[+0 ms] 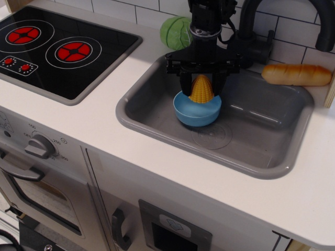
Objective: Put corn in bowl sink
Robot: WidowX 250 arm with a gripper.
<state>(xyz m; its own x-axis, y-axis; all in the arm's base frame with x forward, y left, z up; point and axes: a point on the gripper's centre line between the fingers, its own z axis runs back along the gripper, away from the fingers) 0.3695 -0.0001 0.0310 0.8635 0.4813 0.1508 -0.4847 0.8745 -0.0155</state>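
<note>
The grey sink (261,157) is set in the white counter. The light-blue bowl (197,113) stands in its left half. My black gripper (201,86) hangs straight down over the bowl and is shut on the yellow corn (201,89). The corn points tip up between the fingers, its wide base at or just inside the bowl's rim. I cannot tell whether it rests on the bowl's bottom.
A black faucet (256,31) rises behind the sink, close to my arm. A tan bread loaf (296,74) lies on the back right rim. A green cabbage (177,32) sits behind the sink's left corner. A black stove top (57,47) is at the left.
</note>
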